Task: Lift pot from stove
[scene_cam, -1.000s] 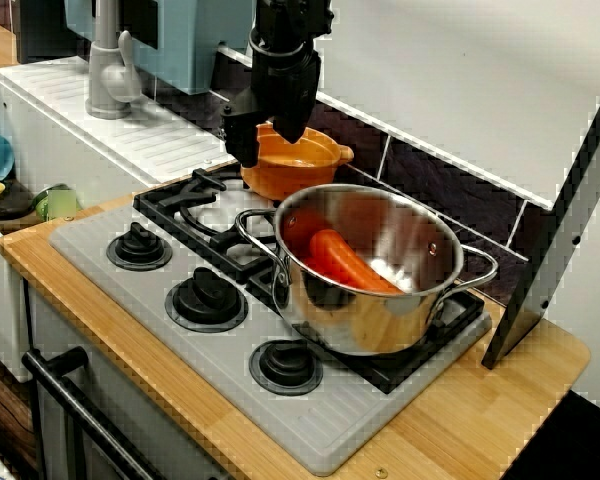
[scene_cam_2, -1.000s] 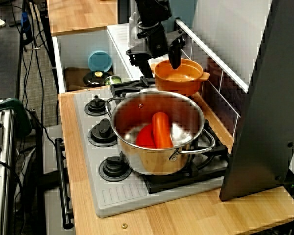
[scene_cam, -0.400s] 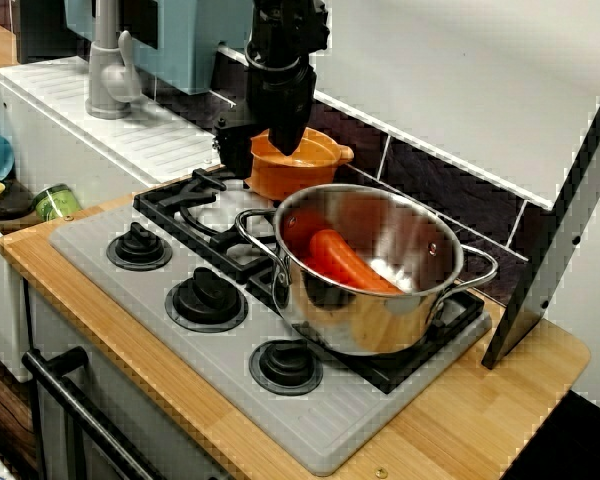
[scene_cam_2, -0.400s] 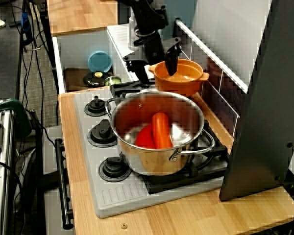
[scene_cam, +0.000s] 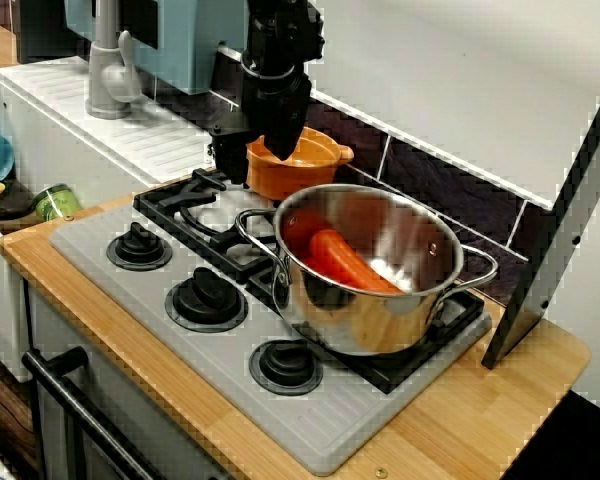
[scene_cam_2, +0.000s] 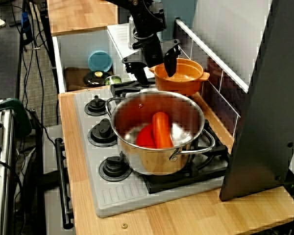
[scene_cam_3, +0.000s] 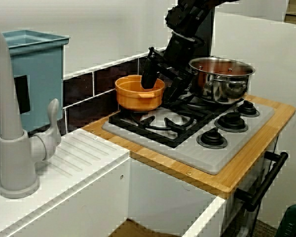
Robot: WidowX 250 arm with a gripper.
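The small orange pot point(scene_cam: 305, 168) point(scene_cam_2: 180, 79) point(scene_cam_3: 137, 95) rests on the back-left burner grate of the grey stove point(scene_cam: 100, 250) point(scene_cam_2: 112, 196) point(scene_cam_3: 227, 153), against the tiled back wall. My black gripper point(scene_cam: 256, 148) point(scene_cam_2: 155, 68) point(scene_cam_3: 160, 81) comes down from above and straddles the pot's wall on the side facing the knobs. One finger reaches inside the pot and the other hangs outside it. A gap shows between the outer finger and the pot, so the gripper is open.
A large steel pot point(scene_cam: 380, 290) point(scene_cam_2: 157, 152) point(scene_cam_3: 222, 79) holding orange and red items fills the right burner, close beside the orange pot. Three knobs point(scene_cam: 208, 297) line the stove front. A faucet point(scene_cam: 105, 70) and sink sit left. A dark panel point(scene_cam_2: 255, 98) stands right.
The gripper came lower and shifted slightly toward the knob side, so one finger now sits deeper inside the orange pot. The pot itself has stayed on the grate.
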